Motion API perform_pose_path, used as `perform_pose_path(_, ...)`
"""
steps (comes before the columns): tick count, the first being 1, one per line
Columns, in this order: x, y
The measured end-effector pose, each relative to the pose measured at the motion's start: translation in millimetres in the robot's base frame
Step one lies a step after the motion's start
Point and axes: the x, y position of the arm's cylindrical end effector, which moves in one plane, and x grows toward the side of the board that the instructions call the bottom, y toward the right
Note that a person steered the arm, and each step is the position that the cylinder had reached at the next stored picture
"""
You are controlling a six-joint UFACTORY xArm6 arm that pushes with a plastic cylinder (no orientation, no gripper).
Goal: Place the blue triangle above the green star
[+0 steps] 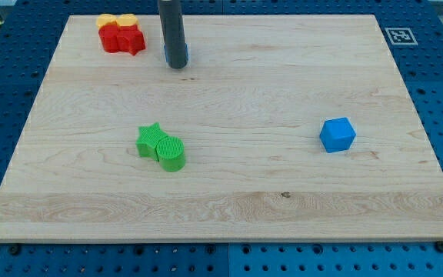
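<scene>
Blue triangle [184, 54] peeks out behind my tip [177, 66] near the desk's [283, 200] top edge; no hand here. Light, rigid plastic, probably slides easily; push its flat side toward the green star [151, 139].

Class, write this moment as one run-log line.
my tip: view's top, covering most of blue triangle | green star: touching green cylinder | blue cube: right | red block, yellow block: top left

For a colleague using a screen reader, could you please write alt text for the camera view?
My tip rests near the wooden board's top edge, hiding most of a blue block. A green star touches a green cylinder.
</scene>
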Motion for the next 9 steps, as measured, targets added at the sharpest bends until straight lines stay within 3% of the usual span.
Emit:
perform_pose_path(2,-12,41)
perform_pose_path(3,-35,31)
perform_pose_path(6,-50,-32)
perform_pose_path(9,-51,-9)
